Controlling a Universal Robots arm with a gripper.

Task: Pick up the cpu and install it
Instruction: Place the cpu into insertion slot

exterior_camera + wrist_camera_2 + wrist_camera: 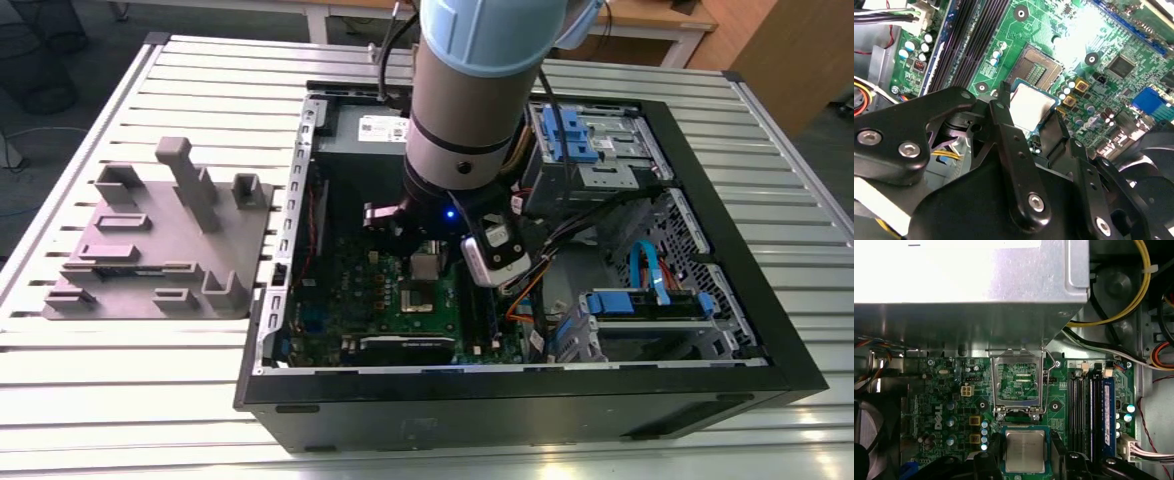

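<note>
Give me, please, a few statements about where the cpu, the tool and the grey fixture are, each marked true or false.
1. The small, flat, square silver-topped cpu sits gripped between the fingers of the black tool. True.
2. The grey plastic fixture with upright blocks stands inside the black computer case. False: it stands on the slatted metal table, at the exterior view's left of the case.
3. The case lies open, with its green motherboard exposed. True.
4. The cpu lies on the fixture. False: the tool holds it over the motherboard.
</note>
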